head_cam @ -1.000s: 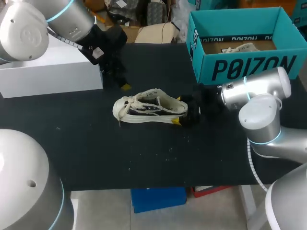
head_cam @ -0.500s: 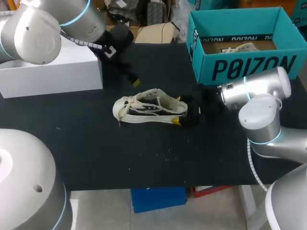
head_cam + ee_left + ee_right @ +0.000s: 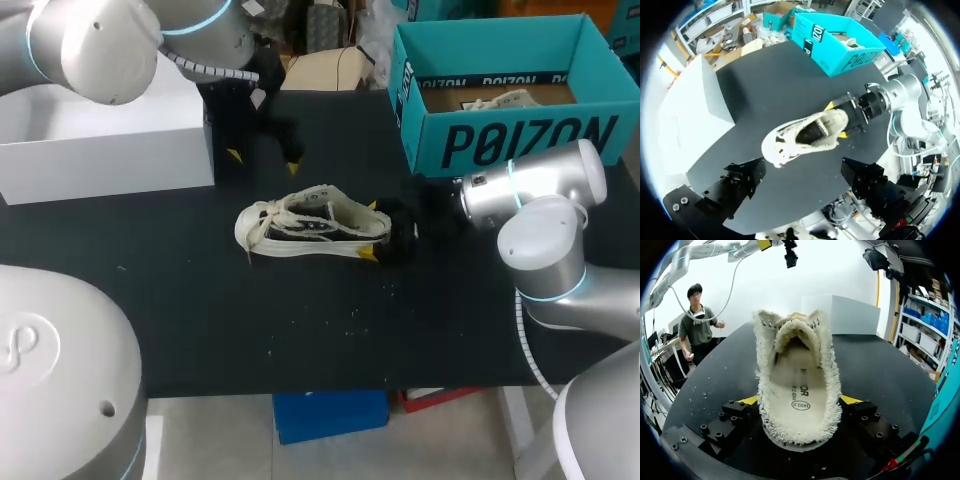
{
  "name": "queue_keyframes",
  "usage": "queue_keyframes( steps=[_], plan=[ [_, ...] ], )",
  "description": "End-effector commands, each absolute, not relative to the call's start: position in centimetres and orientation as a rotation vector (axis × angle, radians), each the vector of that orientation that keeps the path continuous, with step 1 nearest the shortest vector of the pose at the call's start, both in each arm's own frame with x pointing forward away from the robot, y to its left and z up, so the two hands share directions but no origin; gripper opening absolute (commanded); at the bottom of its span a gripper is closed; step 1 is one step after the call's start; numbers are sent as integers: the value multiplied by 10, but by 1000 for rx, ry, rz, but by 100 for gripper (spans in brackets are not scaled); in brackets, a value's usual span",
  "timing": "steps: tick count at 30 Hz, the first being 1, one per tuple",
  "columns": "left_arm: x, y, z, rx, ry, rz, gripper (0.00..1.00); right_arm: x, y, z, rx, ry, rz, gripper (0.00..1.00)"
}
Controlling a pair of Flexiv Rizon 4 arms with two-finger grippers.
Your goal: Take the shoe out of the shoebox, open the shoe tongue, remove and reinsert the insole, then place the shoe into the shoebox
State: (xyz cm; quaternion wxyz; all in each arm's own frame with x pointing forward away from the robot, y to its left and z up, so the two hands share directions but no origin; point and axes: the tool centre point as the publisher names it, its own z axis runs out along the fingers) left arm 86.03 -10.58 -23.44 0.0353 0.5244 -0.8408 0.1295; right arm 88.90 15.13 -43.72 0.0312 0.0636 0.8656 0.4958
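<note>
A cream fleecy shoe (image 3: 310, 228) stands upright in the middle of the black table (image 3: 200, 320), toe to the left. My right gripper (image 3: 385, 232) holds its heel. In the right wrist view the shoe (image 3: 800, 365) sits between the two yellow tips, which press on both sides, and its pale insole (image 3: 799, 390) shows inside. My left gripper (image 3: 263, 160) hangs open behind the shoe, above the table, holding nothing. From the left wrist, the shoe (image 3: 805, 135) lies ahead of the wide-spread fingers (image 3: 735, 187). The teal shoebox (image 3: 520, 140) stands at the back right.
A second pale shoe (image 3: 500, 100) lies inside the teal shoebox (image 3: 840, 50). A large white box (image 3: 100, 150) stands at the back left, close beside my left arm. Bare table stretches in front of the shoe to the near edge.
My left arm has swung to the right and turned, bringing its open gripper over the table behind the shoe. The right gripper and the shoe have stayed put.
</note>
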Motion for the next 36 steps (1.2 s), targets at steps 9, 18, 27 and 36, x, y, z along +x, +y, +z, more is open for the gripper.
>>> queue_keyframes(
  steps=[9, 18, 27, 36],
  plan=[
    [865, -154, -256, 2190, -2342, 53, 100, 891, 153, -439, 198, 2666, 1527, 0],
    [866, -172, -280, 2246, -2360, -162, 100, 891, 153, -439, 198, 2666, 1527, 0],
    [865, -175, -313, 2149, -2453, -353, 100, 891, 153, -439, 198, 2666, 1527, 0],
    [865, -175, -332, 2152, -2488, -441, 100, 891, 153, -439, 198, 2666, 1527, 0]
  ],
)
